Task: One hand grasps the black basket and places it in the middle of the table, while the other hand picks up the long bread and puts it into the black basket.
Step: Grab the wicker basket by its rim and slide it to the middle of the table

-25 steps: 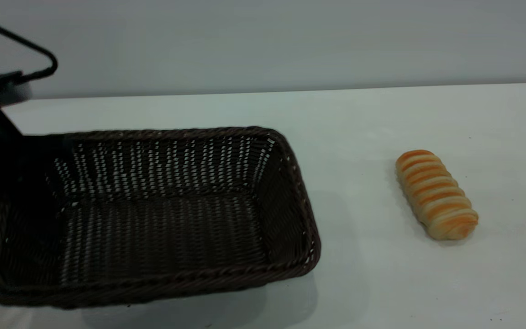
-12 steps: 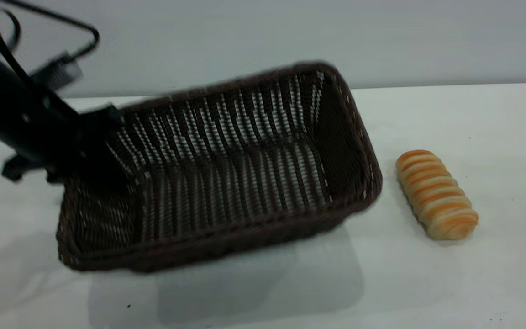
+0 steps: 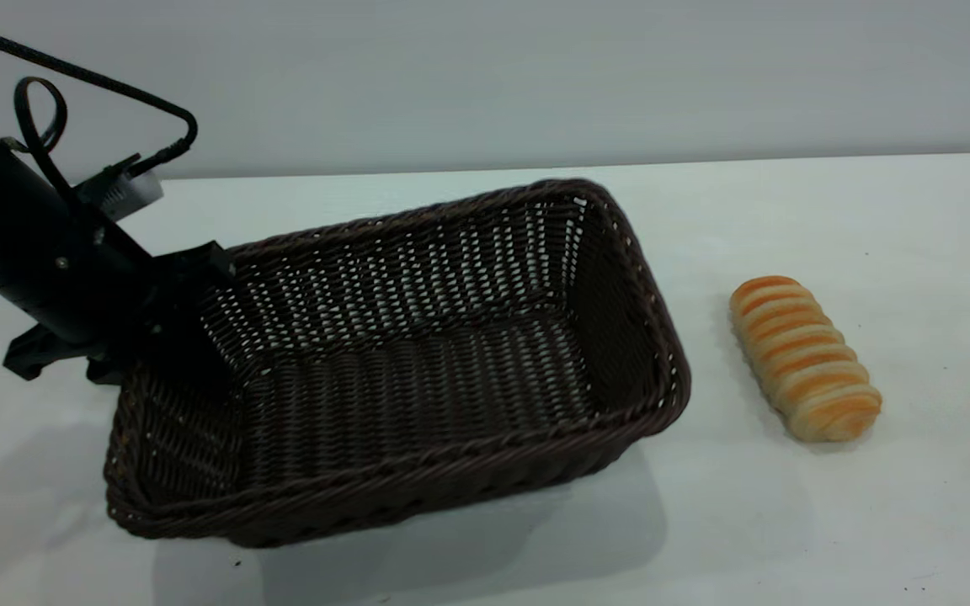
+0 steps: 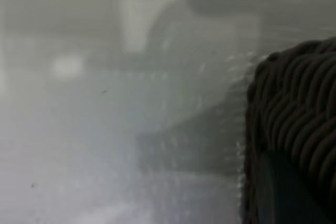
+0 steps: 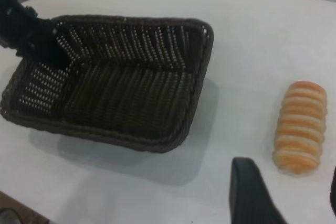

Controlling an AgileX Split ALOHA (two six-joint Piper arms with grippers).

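L jaws clamping 1 basket [image 3: 418,370]; 1 bread [image 3: 803,358]

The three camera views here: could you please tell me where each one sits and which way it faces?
Exterior view: across the table, facing the black basket, the long bread and the left gripper.
Left wrist view: on the left arm, pressed up against the basket rim.
Right wrist view: above, looking down past the right gripper.
Shared: exterior and right wrist views both show basket, bread and left gripper.

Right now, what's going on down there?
Left tool clamped on black basket end. Right tool part open, held high and back from long bread. Bread on table, path clear.
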